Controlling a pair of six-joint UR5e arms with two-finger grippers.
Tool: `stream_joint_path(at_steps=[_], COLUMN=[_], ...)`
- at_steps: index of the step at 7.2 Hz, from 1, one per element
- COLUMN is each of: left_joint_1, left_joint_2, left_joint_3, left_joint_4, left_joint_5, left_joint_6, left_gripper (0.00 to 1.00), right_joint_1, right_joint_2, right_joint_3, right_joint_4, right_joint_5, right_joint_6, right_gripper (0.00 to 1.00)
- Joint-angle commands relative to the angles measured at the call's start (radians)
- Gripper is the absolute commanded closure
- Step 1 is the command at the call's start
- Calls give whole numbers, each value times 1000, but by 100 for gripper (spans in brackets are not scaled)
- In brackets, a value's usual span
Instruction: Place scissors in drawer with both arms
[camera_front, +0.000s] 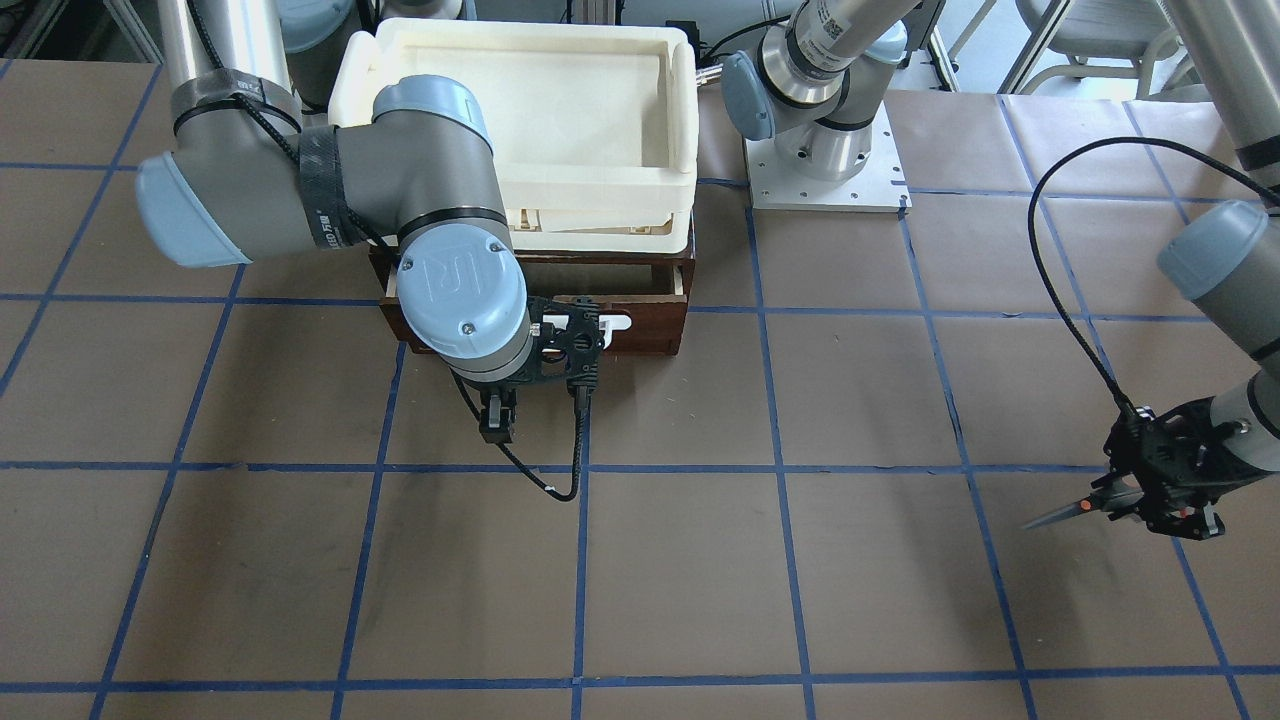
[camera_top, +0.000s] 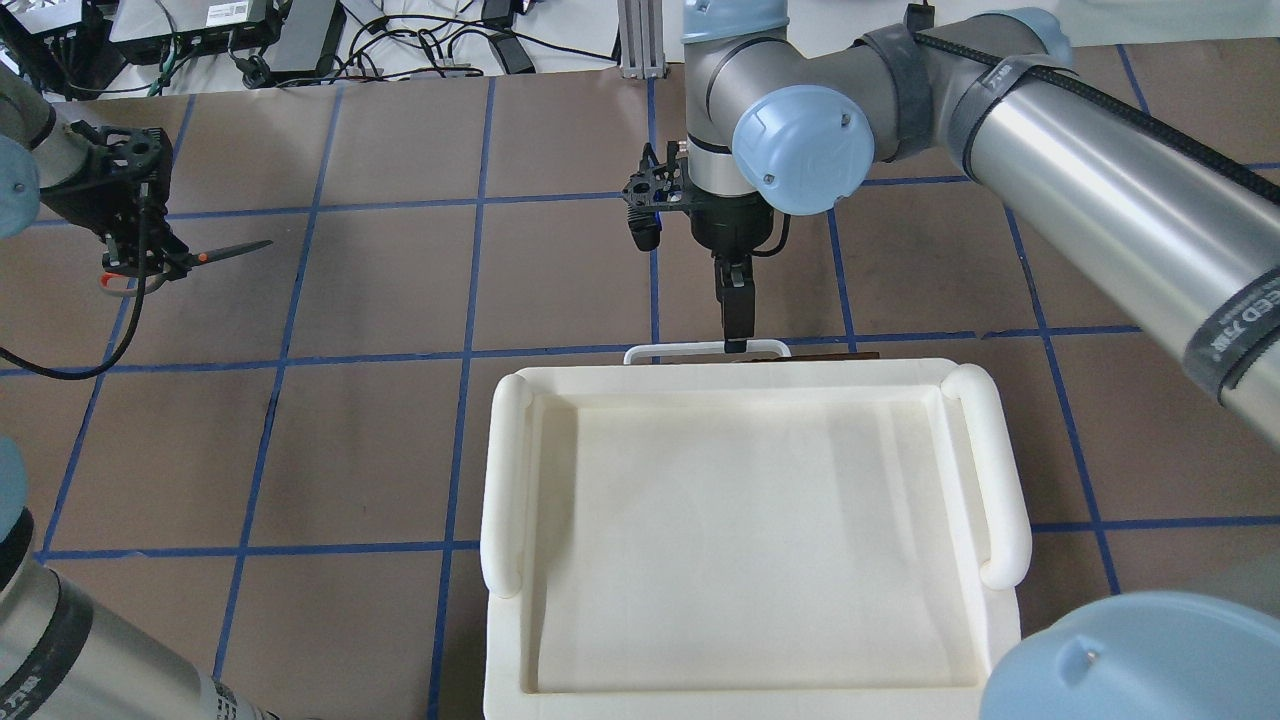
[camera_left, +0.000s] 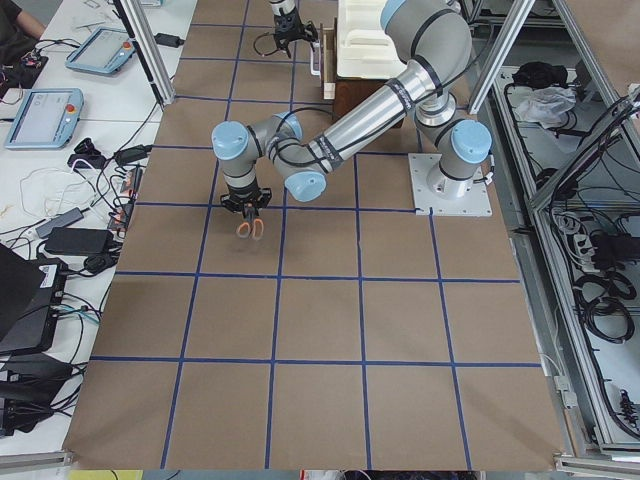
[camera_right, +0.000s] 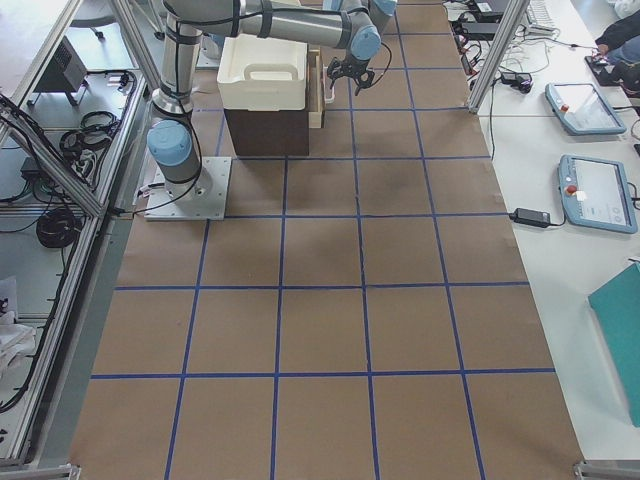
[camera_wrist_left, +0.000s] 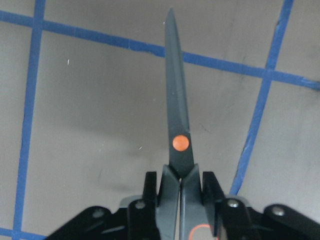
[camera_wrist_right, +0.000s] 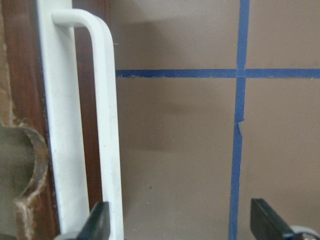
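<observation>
Your black two-finger left gripper is clamped on the small dark-grey-bladed scissors, over the brown tabletop at overhead ten o'clock. Your right gripper is spread wide, one finger just beside the long white bar handle of the dark brown wooden drawer.

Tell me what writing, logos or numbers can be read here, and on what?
"UR": embossed logo on the blue joint cap of the right arm.
"EED", then unclear characters: white print on the black strap around that arm.
Too small to read: the sticker on the left arm.
</observation>
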Motion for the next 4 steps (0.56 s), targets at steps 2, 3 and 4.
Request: stream_joint_path(at_steps=[2,3,4], left_joint_1=[-41,-60,-66], left_joint_2=[103,118,129], left_joint_3=[0,0,0], left_joint_4=[-113,-118,-127], left_joint_5=[11,14,14], left_joint_6=[-19,-19,-19], left_gripper=[100,100,100], right_joint_1=[4,4,4], right_joint_2=[13,13,22], right_joint_3=[19,19,18], right_joint_4=[-14,-37,-87], right_joint_5=[-4,-8,-12], right_joint_6=[-14,-20,-29], right_gripper=[0,0,0])
